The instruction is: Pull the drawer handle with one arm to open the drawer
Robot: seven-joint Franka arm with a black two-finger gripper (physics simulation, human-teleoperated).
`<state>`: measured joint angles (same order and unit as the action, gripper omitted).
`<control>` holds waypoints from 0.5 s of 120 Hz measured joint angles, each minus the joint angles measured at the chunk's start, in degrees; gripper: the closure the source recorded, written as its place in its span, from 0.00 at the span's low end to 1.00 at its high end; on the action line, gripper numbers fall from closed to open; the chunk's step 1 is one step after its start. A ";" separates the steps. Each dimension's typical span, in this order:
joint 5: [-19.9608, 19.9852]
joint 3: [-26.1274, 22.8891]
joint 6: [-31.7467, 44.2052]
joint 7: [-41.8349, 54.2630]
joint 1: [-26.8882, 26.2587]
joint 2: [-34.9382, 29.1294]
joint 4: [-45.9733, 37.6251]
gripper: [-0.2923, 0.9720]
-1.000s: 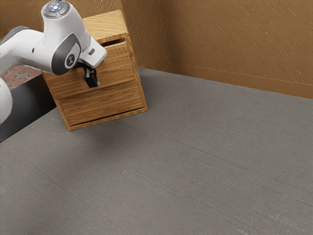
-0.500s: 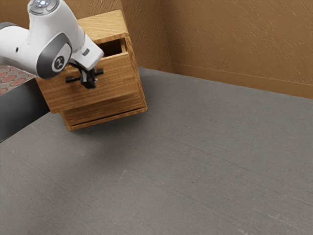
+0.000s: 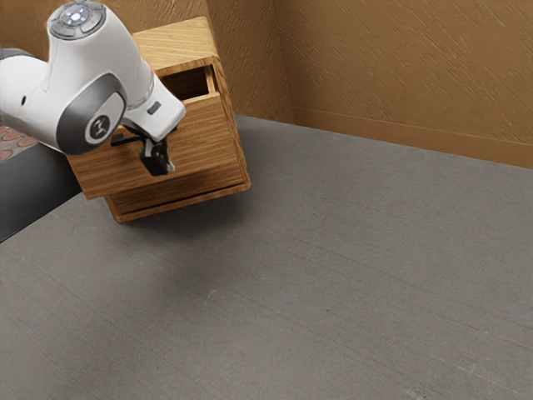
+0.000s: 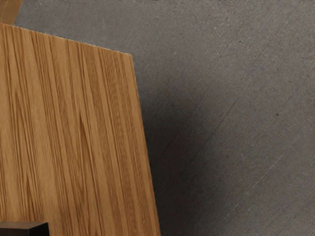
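Top drawer is found in the upper left of the ext. view, set in a small wooden cabinet that stands tilted to the frame. The drawer is seen partly out of the cabinet: its front sits fwd of the lower drawer, and a dark open cavity is shown behind its top edge, near the cabinet's top. The lower drawer is seen flush w/ the cabinet body.

A thin black handle is seen across the drawer front as a bar, its right end hidden behind the hand. The gripper is placed right at the handle, against the drawer front and pointing down. Jaw state can't be told: the gripper reads as one dark mass there, and contact w/ the handle is hidden.

The white arm is brought in from the upper left corner and covers the left part of the cabinet.

In the wrist view a wood-grain face takes the left half, w/ a dark block at the lower left corner; what that block is can't be told.

The cabinet is set on a grey table, w/ a tan textured wall behind it, along the top and right. A dark slab is seen at the left edge.
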<state>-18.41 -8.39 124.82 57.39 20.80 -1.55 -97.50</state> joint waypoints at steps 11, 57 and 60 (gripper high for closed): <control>-0.01 0.10 -0.55 -0.56 -0.67 -2.17 -1.08 0.26; 17.46 14.04 -31.19 -17.71 -21.95 -5.48 18.15 0.23; 17.92 14.55 -32.52 -19.31 -22.27 -5.37 18.30 0.23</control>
<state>-0.49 6.16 92.30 38.09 -1.47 -6.92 -79.20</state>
